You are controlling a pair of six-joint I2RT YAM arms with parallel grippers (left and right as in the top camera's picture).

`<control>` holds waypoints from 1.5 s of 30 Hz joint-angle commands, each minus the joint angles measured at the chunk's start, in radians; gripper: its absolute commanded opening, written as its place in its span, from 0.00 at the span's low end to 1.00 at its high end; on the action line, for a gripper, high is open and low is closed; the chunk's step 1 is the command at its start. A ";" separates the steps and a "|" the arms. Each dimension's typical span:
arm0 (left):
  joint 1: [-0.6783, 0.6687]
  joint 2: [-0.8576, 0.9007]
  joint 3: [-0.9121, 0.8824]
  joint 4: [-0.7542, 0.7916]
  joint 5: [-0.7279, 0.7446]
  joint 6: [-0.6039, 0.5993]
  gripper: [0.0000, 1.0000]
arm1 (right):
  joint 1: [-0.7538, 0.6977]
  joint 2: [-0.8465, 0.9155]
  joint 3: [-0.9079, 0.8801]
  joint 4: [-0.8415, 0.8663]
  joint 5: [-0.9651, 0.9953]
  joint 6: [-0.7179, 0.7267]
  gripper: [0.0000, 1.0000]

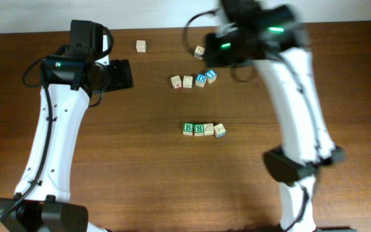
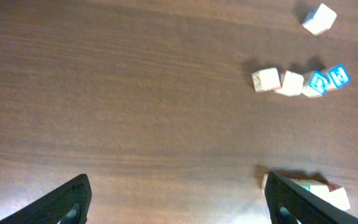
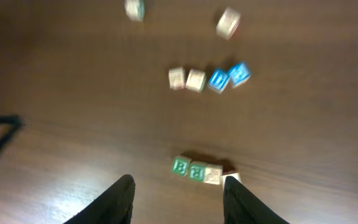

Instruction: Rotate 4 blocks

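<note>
- Task items: a row of four small light-wood alphabet cubes (image 1: 203,129) lies near the middle of the brown wooden table (image 1: 140,167). It runs from a green "B" cube (image 1: 187,129) through a green "R" cube (image 1: 198,129) and a mostly plain tan cube (image 1: 209,129) to an end cube (image 1: 219,130) set slightly askew. The cubes sit touching or nearly so.
- Step in hand, as I judge it: approach one cube of this row to turn it. No cube is gripped.
- Doing it well: because the neighbours crowd each cube, I would set the fingers on the two free faces, never in the seams. I would centre over one cube, descend straight, close gently, twist about the vertical, then release before lifting.
- Risk: a finger clipping the next cube would skew the row. The end cube is the easiest to start on.
- Keep clear of the second row further back, which includes the two blue-faced cubes (image 1: 205,77).
- Right pincer (image 3: 178,199): spread, nothing between its fingers, bare table showing in the gap. Its view is blurred, and the row lies just ahead of the fingertips.
- Right arm: reaches over the far side of the table, wrist above the back cubes.
- Left pincer (image 2: 180,202): spread wide, empty. The row is partly hidden behind one finger (image 2: 297,202).
- Left arm: bent, held well to the left of all the cubes.
</note>
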 commanded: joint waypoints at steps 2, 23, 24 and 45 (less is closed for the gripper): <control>-0.024 -0.006 0.008 -0.057 0.032 0.013 0.86 | -0.064 -0.249 -0.170 -0.006 0.018 -0.056 0.46; -0.130 0.224 0.001 0.007 0.022 -0.056 0.80 | -0.092 -0.404 -1.767 0.914 -0.185 0.088 0.04; -0.130 0.224 0.001 0.007 0.022 -0.056 0.80 | -0.081 -0.390 -1.767 0.924 -0.185 0.088 0.04; -0.130 0.224 0.001 0.014 0.047 -0.056 0.82 | -0.071 -0.256 -1.674 0.974 -0.222 0.053 0.04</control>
